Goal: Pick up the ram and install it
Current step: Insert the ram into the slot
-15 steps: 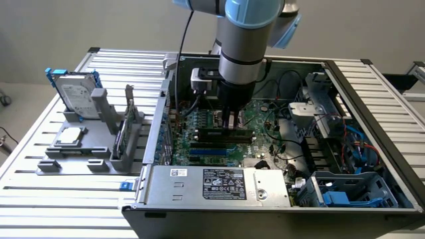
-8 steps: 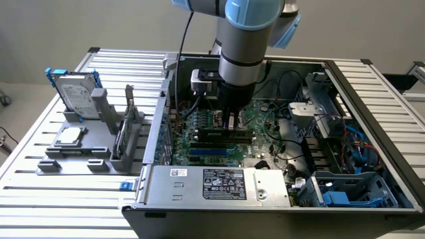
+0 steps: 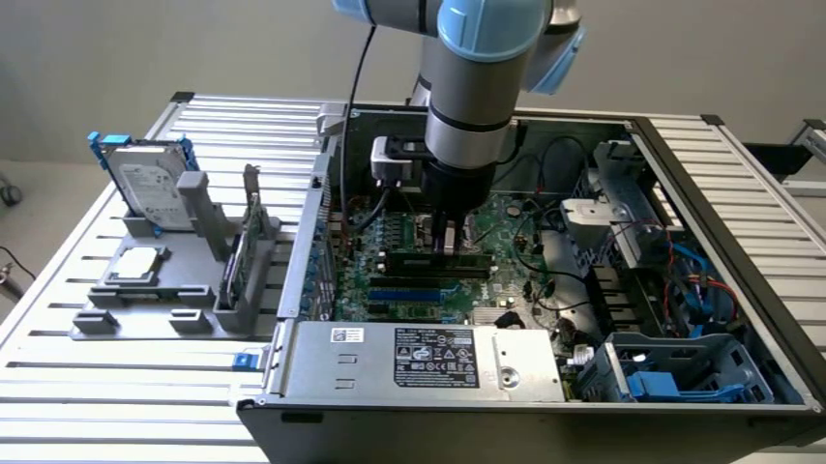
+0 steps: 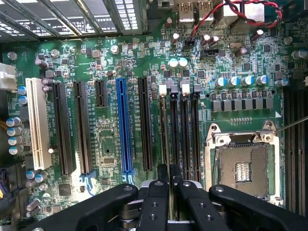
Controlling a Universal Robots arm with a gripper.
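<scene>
Your hand (image 4: 169, 179) is down inside the open case (image 3: 722, 242), fingers (image 4: 156, 202) nearly pressed together, pinching the ram (image 3: 439, 259) edge-on, thin enough to need only a sliver of gap. You've got it lined up along the memory slots (image 4: 179, 130) just left of the empty socket (image 4: 243, 168), likely so it seats straight. The case lies on a slatted metal table (image 3: 77, 387); a grey holder (image 3: 174, 290) with a hard drive (image 3: 149, 184) stands at the exterior view's left, a plain wall beyond.

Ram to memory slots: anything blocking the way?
Nothing visible. The gripper holds the ram right over the black memory slots, which look free of cables. The red and black wires lie off at the board's edge, apart from the slots.
</scene>
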